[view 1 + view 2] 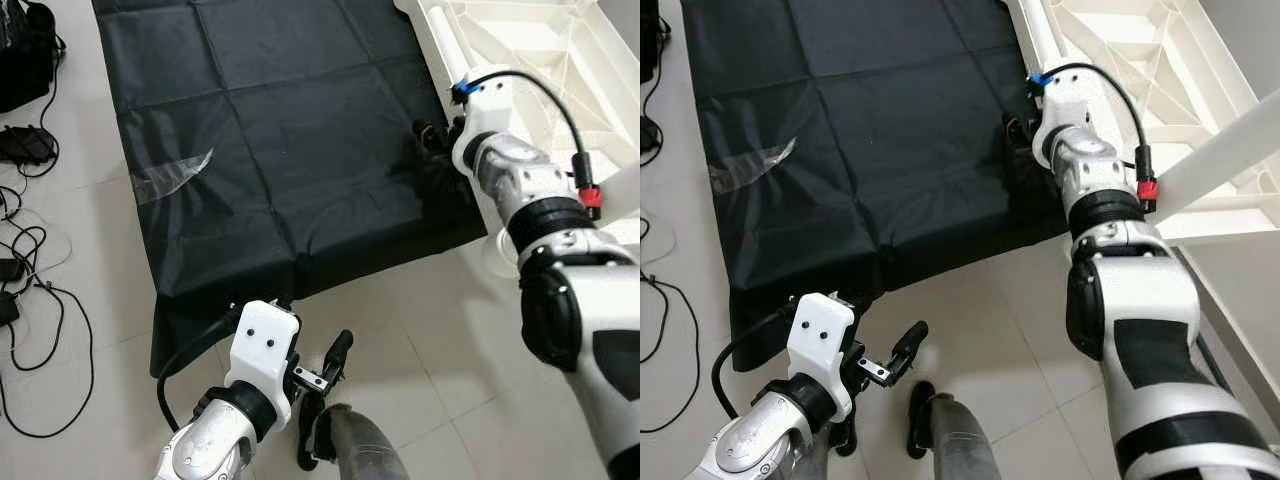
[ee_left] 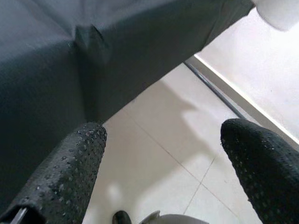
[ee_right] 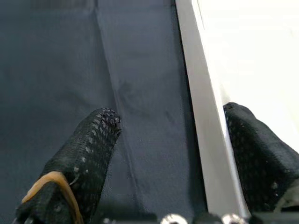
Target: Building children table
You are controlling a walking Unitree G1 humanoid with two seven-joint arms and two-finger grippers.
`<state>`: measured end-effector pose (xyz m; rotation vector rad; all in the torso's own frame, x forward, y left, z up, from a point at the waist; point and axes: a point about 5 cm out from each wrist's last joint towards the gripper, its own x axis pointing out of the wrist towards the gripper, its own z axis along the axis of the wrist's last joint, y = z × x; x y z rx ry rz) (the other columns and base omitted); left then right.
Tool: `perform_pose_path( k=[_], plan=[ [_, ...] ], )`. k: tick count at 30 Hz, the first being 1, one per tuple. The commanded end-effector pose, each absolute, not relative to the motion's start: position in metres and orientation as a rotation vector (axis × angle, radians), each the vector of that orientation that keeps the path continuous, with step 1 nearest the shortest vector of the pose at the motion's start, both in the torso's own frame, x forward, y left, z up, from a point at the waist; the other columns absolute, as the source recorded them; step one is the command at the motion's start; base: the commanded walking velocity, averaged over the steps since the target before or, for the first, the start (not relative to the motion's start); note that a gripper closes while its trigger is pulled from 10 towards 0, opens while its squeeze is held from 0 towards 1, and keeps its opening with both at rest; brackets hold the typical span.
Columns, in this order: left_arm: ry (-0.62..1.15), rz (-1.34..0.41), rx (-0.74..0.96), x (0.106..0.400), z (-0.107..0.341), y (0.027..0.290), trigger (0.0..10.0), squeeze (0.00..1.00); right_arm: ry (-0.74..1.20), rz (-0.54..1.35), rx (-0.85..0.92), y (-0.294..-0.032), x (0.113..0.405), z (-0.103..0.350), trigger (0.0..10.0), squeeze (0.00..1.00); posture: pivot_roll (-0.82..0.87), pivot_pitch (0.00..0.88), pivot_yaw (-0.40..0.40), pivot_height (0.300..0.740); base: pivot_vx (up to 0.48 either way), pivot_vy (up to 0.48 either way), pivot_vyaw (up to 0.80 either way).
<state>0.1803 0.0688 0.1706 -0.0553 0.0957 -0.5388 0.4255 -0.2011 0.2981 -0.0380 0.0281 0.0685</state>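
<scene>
My right gripper is held with its two black fingers spread apart, gripping nothing; one finger is over the black cloth, the other over the white table edge that runs between them. In the head views the right arm reaches forward to the near edge of the upturned white table top, which lies ribbed underside up, along the right side of the cloth-covered work table. A white table leg slants across the frame of the top in the right eye view; whether it is fixed in its socket I cannot tell.

My left gripper is likewise spread wide and empty, at about the height of the work table just off the cloth's near edge. A scrap of clear plastic film lies on the cloth's left part, and black cables trail over the floor at far left.

Judged from this, assembly is at an early stage: the top is laid out upside down, nothing is in hand, and fitting the legs and righting the table seem left to do.
</scene>
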Motion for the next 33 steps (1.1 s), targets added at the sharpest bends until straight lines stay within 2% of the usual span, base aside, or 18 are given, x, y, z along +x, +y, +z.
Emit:
perform_pose_path(
  k=[1, 16, 23, 24, 25, 26, 33],
  plan=[
    [0.119, -0.554, -0.053, 0.175, 0.169, 0.067, 10.0, 0.00, 0.007, 0.065, 0.028, -0.203, 0.425, 0.305, 10.0, 0.00, 0.13, 0.408, -0.146, 0.740, 0.000, 0.000, 0.00],
    [0.123, -0.548, -0.050, 0.176, 0.169, 0.067, 10.0, 0.00, 0.082, -0.050, -0.044, -0.216, 0.424, 0.288, 10.0, 0.00, 0.13, 0.409, -0.151, 0.740, 0.000, 0.000, 0.00],
    [0.127, -0.547, -0.047, 0.175, 0.170, 0.069, 10.0, 0.00, 0.238, -0.018, -0.133, -0.216, 0.421, 0.257, 10.0, 0.00, 0.13, 0.419, -0.147, 0.740, 0.000, 0.000, 0.00],
    [0.127, -0.548, -0.046, 0.174, 0.170, 0.069, 10.0, 0.00, 0.274, 0.007, -0.164, -0.215, 0.420, 0.250, 9.3, 0.00, 0.13, 0.422, -0.147, 0.740, 0.000, 0.000, 0.00],
    [0.127, -0.548, -0.046, 0.174, 0.170, 0.069, 10.0, 0.00, 0.274, 0.007, -0.164, -0.215, 0.420, 0.250, 9.3, 0.00, 0.13, 0.422, -0.147, 0.740, 0.000, 0.000, 0.00],
    [0.129, -0.548, -0.045, 0.174, 0.170, 0.069, 10.0, 0.00, 0.286, 0.021, -0.169, -0.214, 0.420, 0.246, 0.0, 0.00, 0.13, 0.423, -0.145, 0.740, 0.000, 0.000, 0.00],
    [0.133, -0.547, -0.042, 0.173, 0.169, 0.070, 10.0, 0.00, 0.244, 0.087, -0.154, -0.208, 0.421, 0.251, 0.0, 0.00, 0.13, 0.426, -0.145, 0.740, 0.000, 0.000, 0.00]
  ],
)
